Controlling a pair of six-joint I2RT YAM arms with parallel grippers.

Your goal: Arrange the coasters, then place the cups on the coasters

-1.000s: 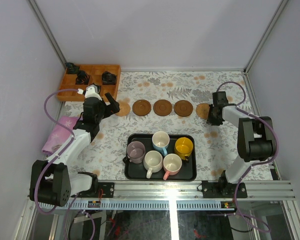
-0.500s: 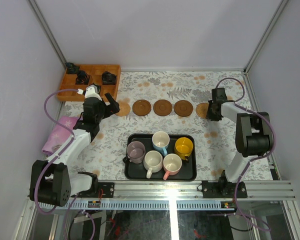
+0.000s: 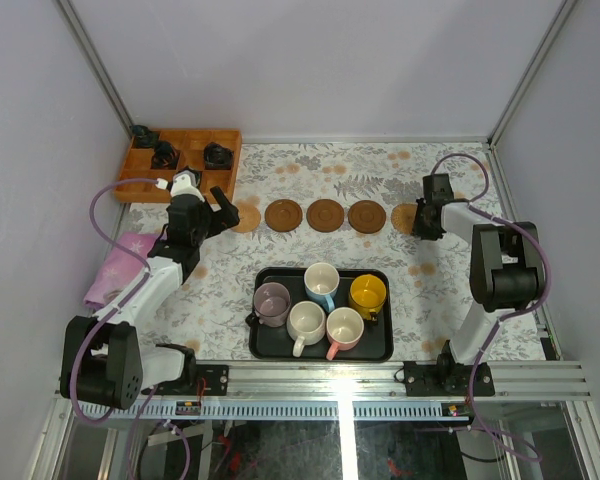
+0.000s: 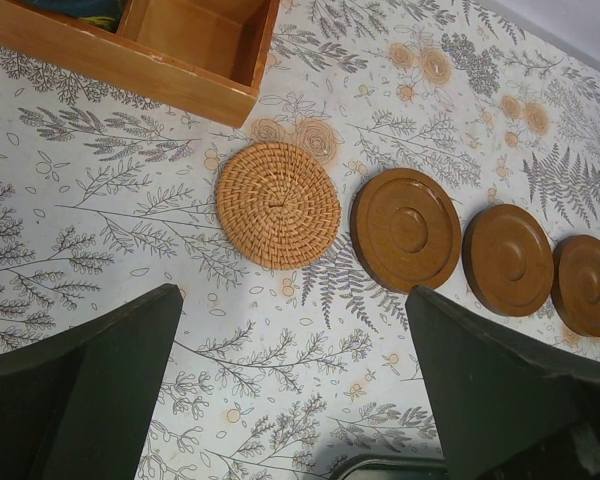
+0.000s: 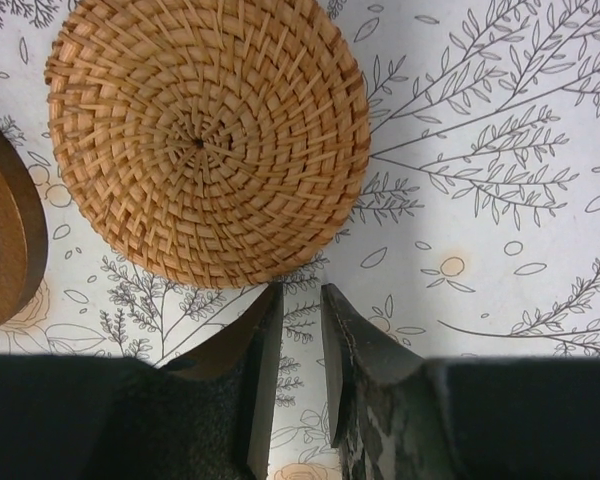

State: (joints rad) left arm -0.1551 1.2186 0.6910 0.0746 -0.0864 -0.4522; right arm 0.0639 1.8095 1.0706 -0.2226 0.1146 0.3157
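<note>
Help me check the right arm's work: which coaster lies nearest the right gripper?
The woven coaster at the row's right end, ahead of the right gripper. The other woven coaster is far left; the wooden coasters lie between.

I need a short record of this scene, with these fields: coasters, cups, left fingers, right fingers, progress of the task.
coasters: five in one row on the tablecloth: left woven coaster, three wooden coasters, right woven coaster
cups: all on the black tray: mauve cup, blue cup, yellow cup, cream cup, pink-handled cup
left fingers: wide open, empty, beside the left woven coaster
right fingers: a narrow gap, empty, beside the right woven coaster
progress: no cup on a coaster yet
</note>
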